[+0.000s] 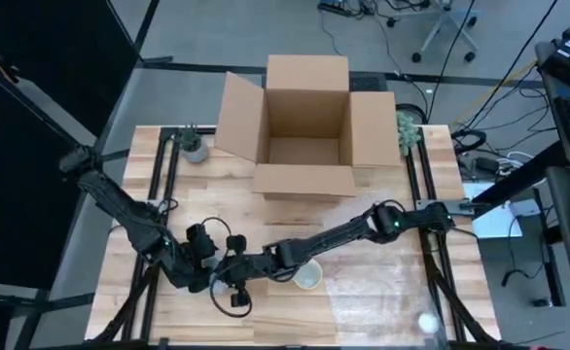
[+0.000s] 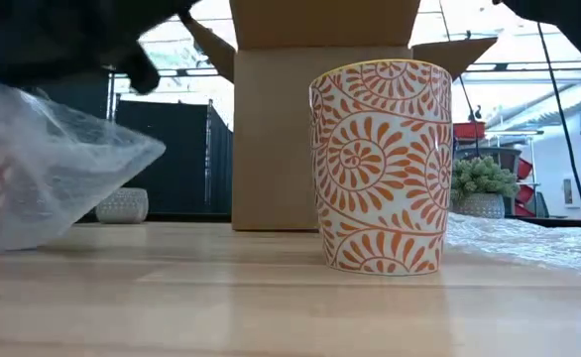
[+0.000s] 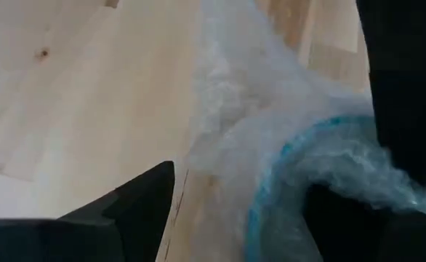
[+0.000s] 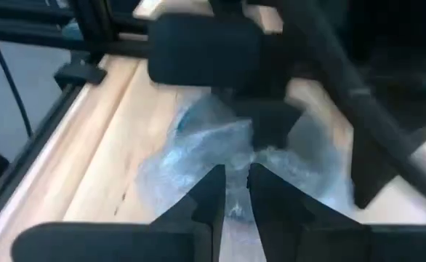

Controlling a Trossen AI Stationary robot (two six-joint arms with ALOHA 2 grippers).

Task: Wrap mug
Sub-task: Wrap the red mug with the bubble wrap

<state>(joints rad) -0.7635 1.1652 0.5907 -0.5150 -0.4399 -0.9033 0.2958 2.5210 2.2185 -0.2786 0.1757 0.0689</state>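
Mug (image 2: 382,167): upright on surface (image 2: 271,307), before box (image 2: 271,139); ceramic, rigid, breakable, likely slick, hold by wall; wrap (image 4: 198,156) limp, pinched by right end effector (image 4: 235,191); left end effector (image 3: 271,218) open around wrap.

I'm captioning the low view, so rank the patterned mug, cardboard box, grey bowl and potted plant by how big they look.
1. Cardboard box, its top cut off by the picture edge.
2. Patterned mug, though it stands nearest the camera.
3. Potted plant.
4. Grey bowl.
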